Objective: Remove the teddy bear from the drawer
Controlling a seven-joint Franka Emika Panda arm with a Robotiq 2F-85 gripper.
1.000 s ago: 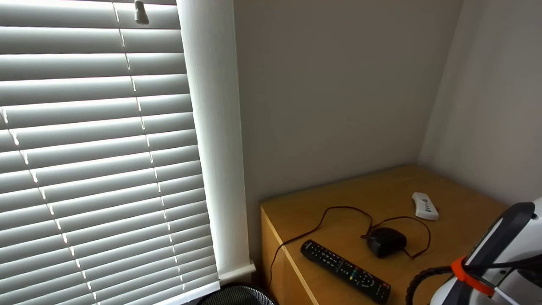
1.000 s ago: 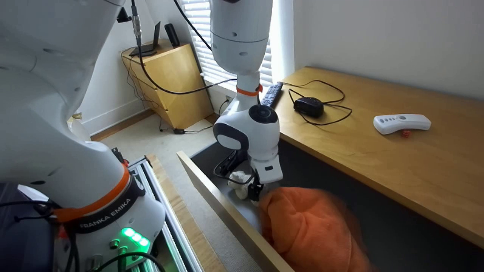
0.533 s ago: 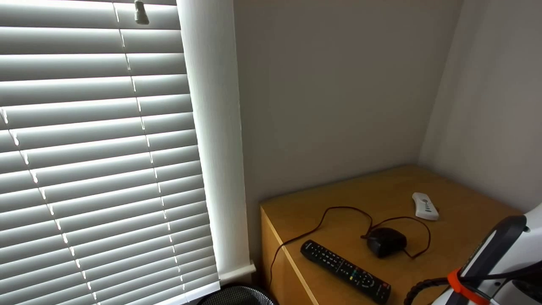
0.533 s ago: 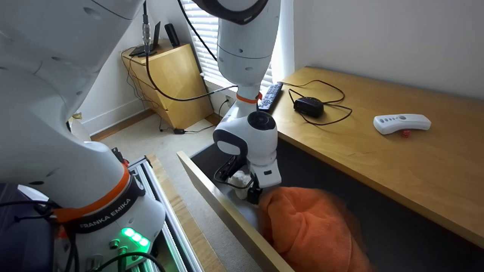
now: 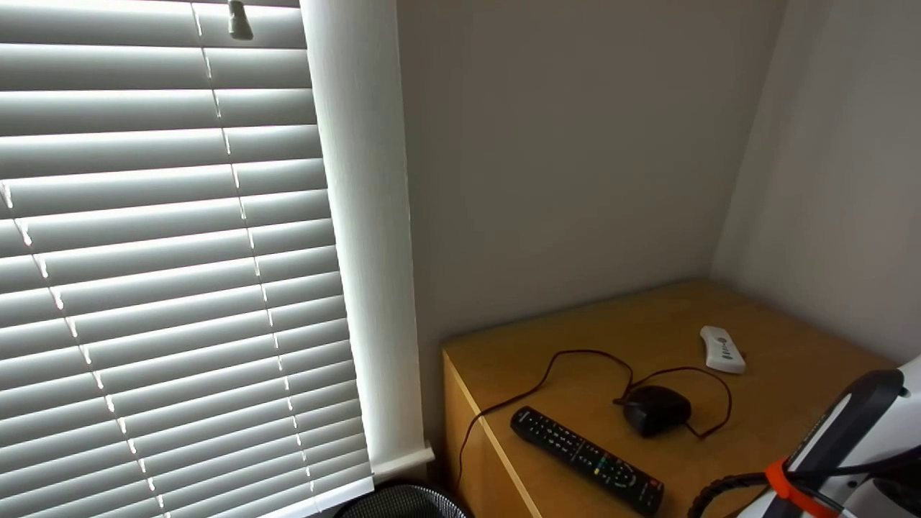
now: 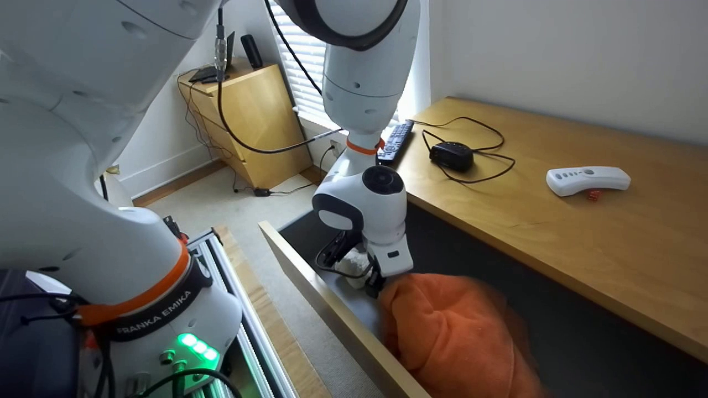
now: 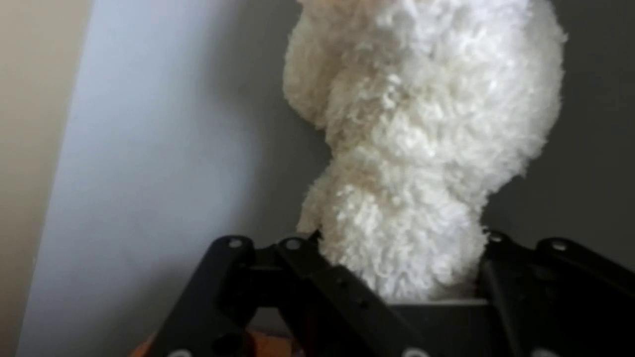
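I count in my views: 1 teddy bear (image 7: 426,114) | 1 gripper (image 7: 403,248) | 1 open drawer (image 6: 334,309) | 1 orange cloth (image 6: 453,331) | 1 black remote (image 5: 586,459) | 1 white device (image 6: 588,179) | 1 mouse (image 6: 451,156) | 1 red die (image 6: 593,195) | 3 green lights (image 6: 199,347) | 1 mesh bin (image 5: 401,502)

Backlit slatted blinds (image 5: 165,237), plain grey wall (image 5: 575,173)

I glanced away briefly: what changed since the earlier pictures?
The arm lowered, taking the gripper slightly deeper into the drawer; whether it has closed on the bear is unclear. The bear is still inside; orange cloth, mouse and black remote stayed put.
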